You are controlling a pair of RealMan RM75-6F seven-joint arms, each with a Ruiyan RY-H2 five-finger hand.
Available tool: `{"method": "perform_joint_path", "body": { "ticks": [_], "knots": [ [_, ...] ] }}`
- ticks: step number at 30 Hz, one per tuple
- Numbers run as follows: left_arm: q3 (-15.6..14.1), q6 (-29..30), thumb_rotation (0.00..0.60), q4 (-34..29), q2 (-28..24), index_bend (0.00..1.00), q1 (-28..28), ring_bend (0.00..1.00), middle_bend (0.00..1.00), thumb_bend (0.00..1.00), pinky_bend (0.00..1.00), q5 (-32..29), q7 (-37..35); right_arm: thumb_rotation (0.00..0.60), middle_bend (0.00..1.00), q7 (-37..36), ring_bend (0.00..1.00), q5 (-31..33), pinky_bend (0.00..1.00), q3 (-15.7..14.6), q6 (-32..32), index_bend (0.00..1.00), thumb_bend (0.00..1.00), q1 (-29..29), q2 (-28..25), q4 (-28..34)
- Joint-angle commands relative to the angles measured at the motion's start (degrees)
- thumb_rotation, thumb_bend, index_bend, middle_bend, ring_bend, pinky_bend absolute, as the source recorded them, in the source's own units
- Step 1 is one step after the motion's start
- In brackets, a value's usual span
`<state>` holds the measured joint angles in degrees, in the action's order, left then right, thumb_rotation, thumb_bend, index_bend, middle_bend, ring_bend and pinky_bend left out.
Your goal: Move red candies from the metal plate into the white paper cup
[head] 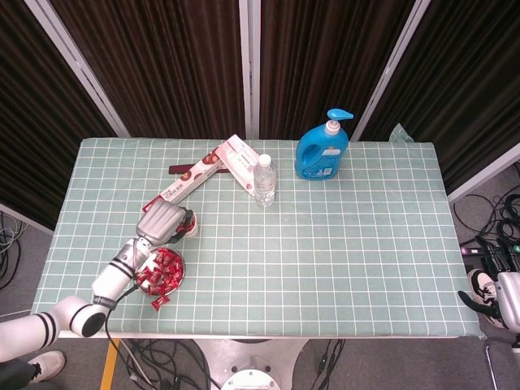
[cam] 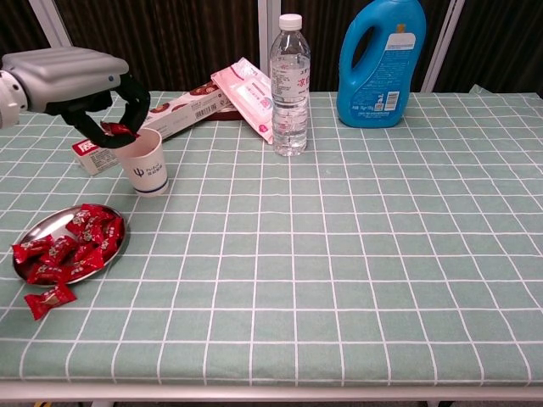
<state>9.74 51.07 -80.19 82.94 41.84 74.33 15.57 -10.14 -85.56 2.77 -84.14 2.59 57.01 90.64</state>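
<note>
The table (head: 325,244) is covered with a pale green cloth that has a grid of thin white lines, and behind it hang dark pleated curtains (head: 179,65) divided by light metal posts; on the floor at the right of the head view lie black cables (head: 496,236). The left hand (cam: 81,80) is above the white paper cup (cam: 144,163), and its dark fingers (cam: 134,97) pinch one red candy (cam: 119,130) just over the rim of the cup. The metal plate (cam: 114,248) lies near the front left edge of the table with a heap of red candies (cam: 72,246) in it, and one loose candy (cam: 49,299) lies on the cloth just in front of the plate. Behind the cup there is a long box (cam: 161,119), a pink packet (cam: 250,93) leaning on it, a clear water bottle (cam: 289,85) and a blue detergent bottle (cam: 380,64). In the head view the hand covers most of the cup, so only part of the inside of the cup can be seen there. The top of the blue bottle is cut off in the chest view. The right hand (head: 508,301) shows as a white part with dark, spread fingers at the right border of the head view, off the table.
</note>
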Motion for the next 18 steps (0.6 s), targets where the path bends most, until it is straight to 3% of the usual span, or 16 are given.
{"method": "perform_joint_path", "body": {
  "ticks": [1,7,13,18],
  "knots": [
    [0.44,-1.43,0.600,1.70,1.44,0.61,1.24,0.99,0.65,0.51,1.00,-2.06,1.40,0.600,0.13,-0.15,0.01,0.18,0.31,0.03,0.02,0.02,0.09,-0.10,0.01,-0.16],
    [-0.08,-0.04,0.600,1.46,1.68,0.47,1.13,0.99,0.52,0.44,1.00,-3.22,3.64,0.600,0.13,-0.24,0.01,0.33,0.31,0.08,0.33,0.02,0.09,-0.02,0.06,-0.38],
    [-0.95,2.71,0.600,-2.13,-0.69,0.40,-0.29,0.97,0.44,0.39,1.00,-2.66,3.99,0.600,0.13,-0.05,0.01,0.07,0.31,0.10,0.58,0.02,0.09,0.22,0.04,-0.16],
    [-3.72,9.95,0.600,-5.47,-3.91,0.39,-4.08,0.96,0.42,0.35,1.00,4.18,0.51,0.600,0.13,-0.10,0.01,-0.35,0.31,0.11,0.49,0.02,0.09,0.34,-0.03,-0.15]
  ]
}}
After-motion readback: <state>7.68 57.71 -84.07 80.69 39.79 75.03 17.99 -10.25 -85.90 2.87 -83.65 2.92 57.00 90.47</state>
